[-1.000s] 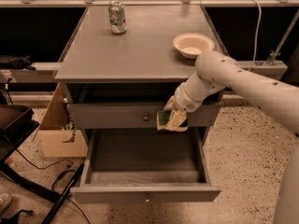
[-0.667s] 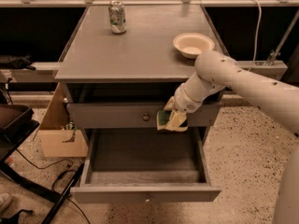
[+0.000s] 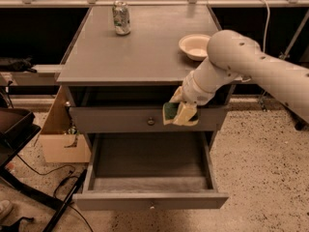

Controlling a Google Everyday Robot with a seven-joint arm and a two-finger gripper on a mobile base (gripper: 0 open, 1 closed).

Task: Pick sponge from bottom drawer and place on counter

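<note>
- I am gripping the sponge (image 3: pixel 170 112) in my end effector (image 3: pixel 181 114), holding it before the face of the upper drawer (image 3: pixel 120 120).
- The bottom drawer (image 3: pixel 149 201) is sitting pulled open just below it.
- The tabletop (image 3: pixel 140 52) above is carrying a can (image 3: pixel 121 17) and a bowl (image 3: pixel 195 46).

Soda can (image 3: pixel 121 17), bowl (image 3: pixel 194 46), cardbd box (image 3: pixel 62 150).

Setting: robot test lab. Seen: speckled floor (image 3: pixel 260 168), loose cables (image 3: pixel 29 170), cardboard box (image 3: pixel 58 141), bare grey cabinet (image 3: pixel 140 57). The gripper (image 3: pixel 182 112) clasps the sponge (image 3: pixel 169 112) in front of the top drawer (image 3: pixel 116 120).
</note>
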